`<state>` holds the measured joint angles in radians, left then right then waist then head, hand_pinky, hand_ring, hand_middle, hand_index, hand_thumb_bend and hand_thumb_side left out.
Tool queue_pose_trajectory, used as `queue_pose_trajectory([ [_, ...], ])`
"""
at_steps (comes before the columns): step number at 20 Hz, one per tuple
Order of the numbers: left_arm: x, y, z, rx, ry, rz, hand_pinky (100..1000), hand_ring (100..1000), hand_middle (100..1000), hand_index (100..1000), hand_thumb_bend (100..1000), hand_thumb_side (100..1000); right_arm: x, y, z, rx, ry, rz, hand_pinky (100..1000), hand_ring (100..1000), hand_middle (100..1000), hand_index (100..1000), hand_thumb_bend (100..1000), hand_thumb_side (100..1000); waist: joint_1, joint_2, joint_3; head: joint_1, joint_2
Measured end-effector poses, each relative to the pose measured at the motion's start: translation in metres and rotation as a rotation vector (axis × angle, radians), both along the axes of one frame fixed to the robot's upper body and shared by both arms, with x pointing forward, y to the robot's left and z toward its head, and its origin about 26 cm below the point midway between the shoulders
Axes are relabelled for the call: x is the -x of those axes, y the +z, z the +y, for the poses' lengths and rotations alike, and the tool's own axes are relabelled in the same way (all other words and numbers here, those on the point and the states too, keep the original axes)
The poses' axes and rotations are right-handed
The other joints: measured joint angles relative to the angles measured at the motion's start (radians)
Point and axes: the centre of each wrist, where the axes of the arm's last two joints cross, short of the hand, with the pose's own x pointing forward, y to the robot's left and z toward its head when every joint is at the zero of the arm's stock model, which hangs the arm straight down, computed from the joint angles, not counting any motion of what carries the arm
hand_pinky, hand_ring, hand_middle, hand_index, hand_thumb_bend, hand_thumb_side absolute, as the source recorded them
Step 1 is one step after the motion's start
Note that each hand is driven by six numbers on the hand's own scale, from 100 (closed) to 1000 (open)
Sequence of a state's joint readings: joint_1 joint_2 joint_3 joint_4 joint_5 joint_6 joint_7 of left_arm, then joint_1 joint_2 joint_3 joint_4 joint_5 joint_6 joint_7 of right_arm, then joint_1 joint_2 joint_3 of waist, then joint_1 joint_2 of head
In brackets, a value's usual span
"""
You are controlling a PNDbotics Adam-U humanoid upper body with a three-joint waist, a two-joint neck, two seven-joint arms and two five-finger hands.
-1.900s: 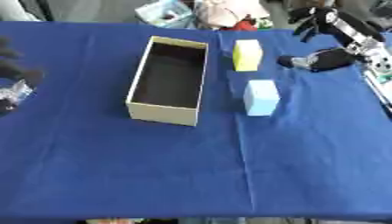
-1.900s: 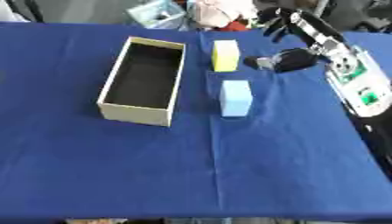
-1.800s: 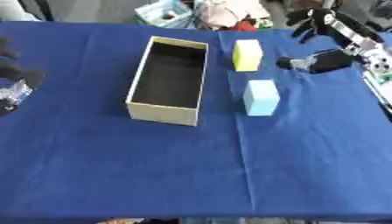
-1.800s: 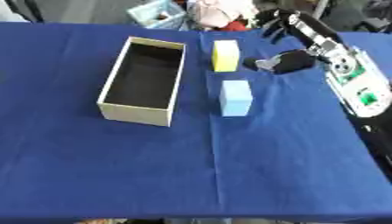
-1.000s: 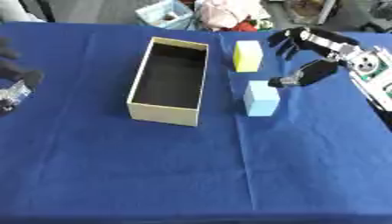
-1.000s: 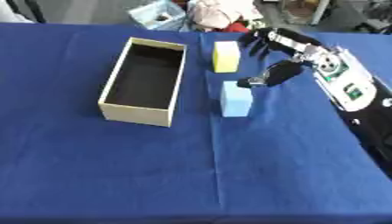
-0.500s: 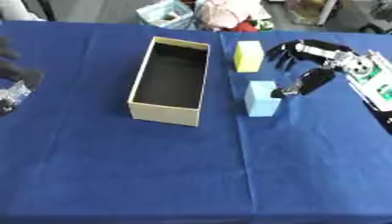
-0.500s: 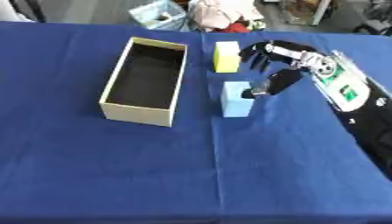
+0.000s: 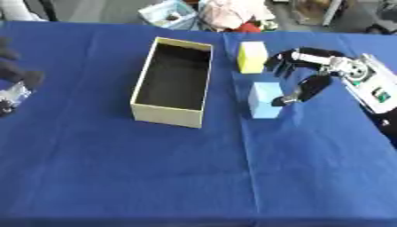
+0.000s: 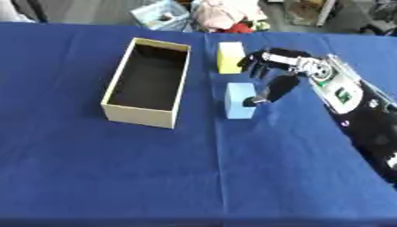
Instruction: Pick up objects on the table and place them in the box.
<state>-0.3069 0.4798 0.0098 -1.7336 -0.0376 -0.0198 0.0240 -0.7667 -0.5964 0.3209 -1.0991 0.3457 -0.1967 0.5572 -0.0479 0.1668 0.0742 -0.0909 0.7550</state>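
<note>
surface (image 9: 116,177): covered with blue cloth, matt, with a faint crease running down the middle of the frame
box (image 9: 171,115): looks like cardboard, pale cream and matt outside, dark inside
light blue block (image 9: 265,100): matt, smooth faces, maybe foam
yellow block (image 9: 252,56): same matt, smooth look
right hand (image 10: 273,64): black fingers of slightly glossy plastic, silver metal at the wrist

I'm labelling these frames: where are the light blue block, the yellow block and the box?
light blue block (image 9: 264,100): left eye view, middle of its top face.
yellow block (image 9: 252,56): left eye view, top face.
box (image 9: 167,115): left eye view, near outer wall.
</note>
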Motion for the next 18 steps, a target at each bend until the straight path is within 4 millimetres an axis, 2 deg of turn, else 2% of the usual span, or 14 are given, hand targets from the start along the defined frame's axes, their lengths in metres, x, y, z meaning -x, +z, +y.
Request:
queue_pose_trajectory([
  [13,0.000,0.000,0.000,-0.001,-0.002,0.001,556,559,601,803,639,389,-0.011,-0.015,0.006,0.071,-0.015,0.006,698,764,788,897,565,238,0.003,0.000,0.001,-0.002,0.001],
  [18,0.000,0.000,0.000,-0.001,-0.002,0.002,556,558,601,803,639,389,-0.013,-0.021,0.004,0.088,-0.035,0.005,698,757,756,871,556,227,0.003,0.000,0.002,-0.003,0.001],
])
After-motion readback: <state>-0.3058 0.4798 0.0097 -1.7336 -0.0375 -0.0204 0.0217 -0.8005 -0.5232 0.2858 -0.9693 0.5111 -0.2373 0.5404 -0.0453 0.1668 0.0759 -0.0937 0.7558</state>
